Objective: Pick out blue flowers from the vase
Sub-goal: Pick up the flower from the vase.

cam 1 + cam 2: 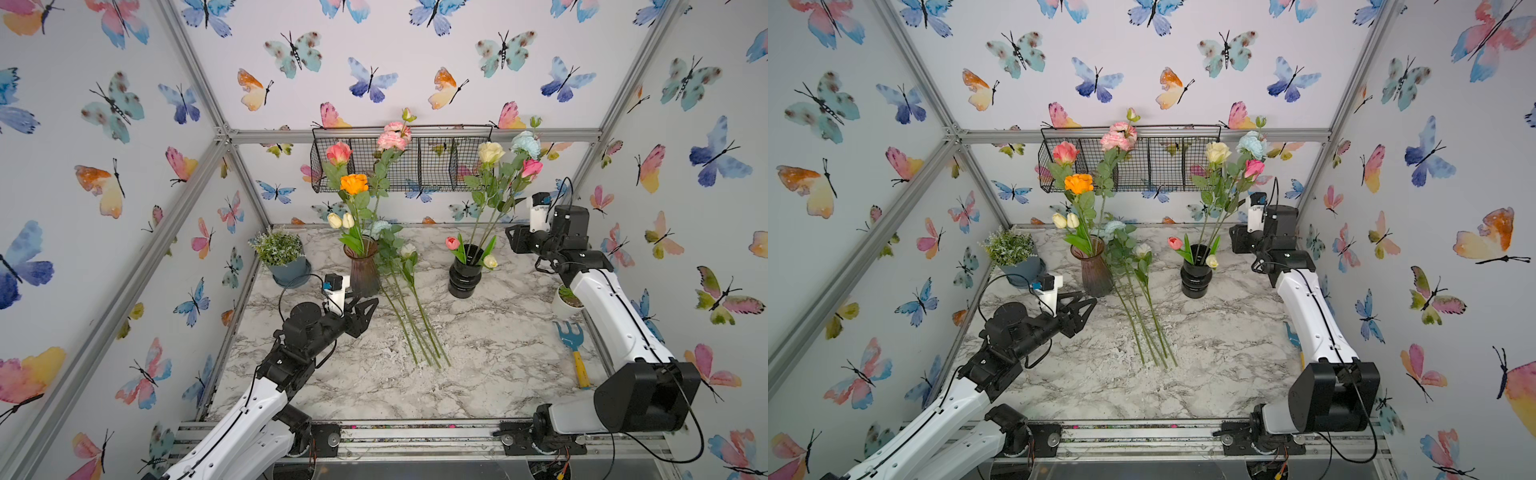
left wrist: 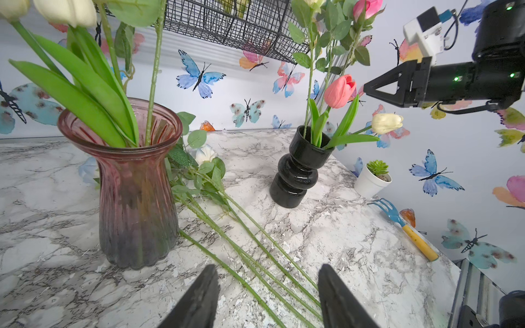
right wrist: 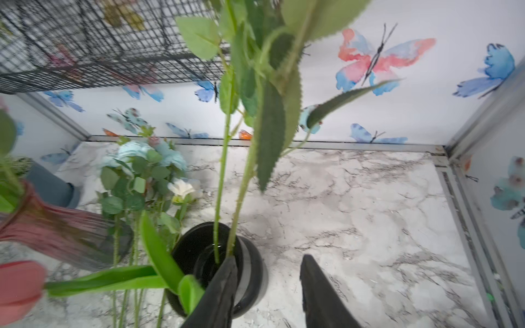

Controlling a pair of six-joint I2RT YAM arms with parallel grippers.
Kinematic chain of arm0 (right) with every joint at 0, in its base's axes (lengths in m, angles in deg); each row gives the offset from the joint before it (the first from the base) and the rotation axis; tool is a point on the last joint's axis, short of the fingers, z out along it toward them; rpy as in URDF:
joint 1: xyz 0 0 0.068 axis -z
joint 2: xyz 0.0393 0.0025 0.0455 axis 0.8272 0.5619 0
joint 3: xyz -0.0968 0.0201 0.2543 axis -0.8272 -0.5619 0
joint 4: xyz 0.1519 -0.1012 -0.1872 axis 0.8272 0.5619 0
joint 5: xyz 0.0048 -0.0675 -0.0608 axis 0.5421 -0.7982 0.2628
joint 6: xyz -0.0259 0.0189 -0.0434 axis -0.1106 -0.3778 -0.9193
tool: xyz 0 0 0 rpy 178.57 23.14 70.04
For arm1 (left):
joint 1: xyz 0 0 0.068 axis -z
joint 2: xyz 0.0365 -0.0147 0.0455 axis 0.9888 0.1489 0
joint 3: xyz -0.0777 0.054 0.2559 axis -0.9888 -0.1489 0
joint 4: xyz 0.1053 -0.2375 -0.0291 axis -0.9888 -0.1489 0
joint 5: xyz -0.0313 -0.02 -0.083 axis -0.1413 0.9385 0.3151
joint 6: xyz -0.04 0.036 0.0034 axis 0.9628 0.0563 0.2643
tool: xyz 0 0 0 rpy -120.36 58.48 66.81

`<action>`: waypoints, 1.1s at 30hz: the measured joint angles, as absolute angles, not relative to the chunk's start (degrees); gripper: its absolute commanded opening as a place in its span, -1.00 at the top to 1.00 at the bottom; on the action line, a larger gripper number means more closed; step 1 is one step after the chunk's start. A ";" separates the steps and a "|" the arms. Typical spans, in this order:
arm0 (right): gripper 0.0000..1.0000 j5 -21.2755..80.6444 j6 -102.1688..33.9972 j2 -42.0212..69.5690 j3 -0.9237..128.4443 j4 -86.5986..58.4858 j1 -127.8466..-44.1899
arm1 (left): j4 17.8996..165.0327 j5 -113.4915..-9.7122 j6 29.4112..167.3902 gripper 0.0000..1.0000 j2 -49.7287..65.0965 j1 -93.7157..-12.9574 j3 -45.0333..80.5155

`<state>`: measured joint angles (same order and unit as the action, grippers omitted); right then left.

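Marble table [image 1: 478,374], butterfly walls [image 1: 415,83]. Blue flowers [image 1: 390,257]: a bunch lies flat mid-table between the two vases, heads toward 12 o'clock, stem ends toward 5. One more blue bloom [image 1: 525,143] stands tall in the black vase [image 1: 464,278], 2 o'clock from centre. Right tool [image 3: 268,286] spread, gripping nothing, at that vase's 2 o'clock beside the stems. Left tool [image 2: 267,295] spread, empty, at 6 o'clock of the pink vase [image 1: 365,276].

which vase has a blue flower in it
The black vase: a pale blue bloom stands tall among its stems. The pink glass vase holds none; blue flowers lie beside it.
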<state>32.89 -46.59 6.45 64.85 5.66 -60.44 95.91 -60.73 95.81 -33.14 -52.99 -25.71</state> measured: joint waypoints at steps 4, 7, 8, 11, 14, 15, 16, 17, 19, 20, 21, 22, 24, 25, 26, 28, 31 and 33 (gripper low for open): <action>0.20 36.38 -46.67 4.96 66.49 6.21 -62.38 | 95.93 -60.62 95.84 -0.13 -33.09 -52.99 -25.71; 0.19 38.59 -46.74 4.55 68.63 7.32 -64.72 | 96.13 -60.44 95.90 -0.13 -32.92 -53.10 -25.71; 0.19 39.14 -46.78 4.66 69.77 7.87 -65.38 | 96.26 -60.38 96.01 -0.13 -32.81 -53.14 -25.71; 0.19 39.97 -46.87 6.53 74.42 9.22 -66.80 | 96.32 -60.23 96.08 -0.13 -32.72 -53.27 -25.71; 0.14 39.51 -46.59 10.64 80.00 9.96 -66.89 | 96.30 -60.14 96.08 -0.13 -32.74 -53.32 -25.71; 0.13 38.94 -46.54 12.24 81.66 10.58 -66.89 | 96.30 -60.14 96.08 -0.13 -32.74 -53.34 -25.71; 0.14 38.37 -46.52 14.45 83.95 11.58 -66.89 | 96.30 -60.14 96.08 -0.13 -32.81 -53.38 -25.71; 0.14 37.80 -46.43 16.65 85.94 12.30 -66.89 | 96.30 -60.14 96.08 -0.13 -32.85 -53.38 -25.71; 0.14 36.10 -46.39 21.00 89.68 13.92 -66.89 | 96.30 -60.01 96.08 -0.13 -32.92 -53.60 -25.71; 0.14 35.07 -46.39 23.23 91.54 15.17 -66.91 | 96.30 -59.94 96.08 -0.13 -32.94 -53.73 -25.71; 0.14 34.15 -46.41 24.89 92.87 16.06 -66.93 | 96.30 -59.90 96.10 -0.13 -32.94 -53.75 -25.71; 0.14 32.78 -46.48 26.73 94.38 17.29 -67.11 | 96.30 -59.79 96.10 -0.13 -32.94 -53.75 -25.71; 0.14 30.18 -46.59 29.09 96.30 19.14 -67.26 | 96.30 -59.53 96.08 -0.13 -32.94 -53.93 -25.71; 0.14 28.82 -46.59 29.88 96.89 19.87 -67.32 | 96.30 -59.46 96.10 -0.13 -32.94 -54.02 -25.71; 0.14 27.66 -46.59 30.32 97.26 20.46 -67.43 | 96.30 -59.44 96.10 -0.13 -32.94 -54.06 -25.71; 0.14 25.56 -46.61 30.51 97.57 21.59 -67.54 | 96.30 -59.33 96.10 -0.13 -32.94 -54.13 -25.71; 0.14 22.53 -46.74 30.47 97.79 22.20 -67.80 | 96.30 -59.20 96.10 -0.13 -32.94 -54.17 -25.71; 0.14 20.87 -46.94 30.47 97.79 22.44 -67.94 | 96.30 -59.04 96.12 -0.13 -32.94 -54.28 -25.71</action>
<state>20.87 -46.94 30.47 97.79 22.44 -67.94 96.30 -59.04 96.12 -32.94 -54.28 -25.71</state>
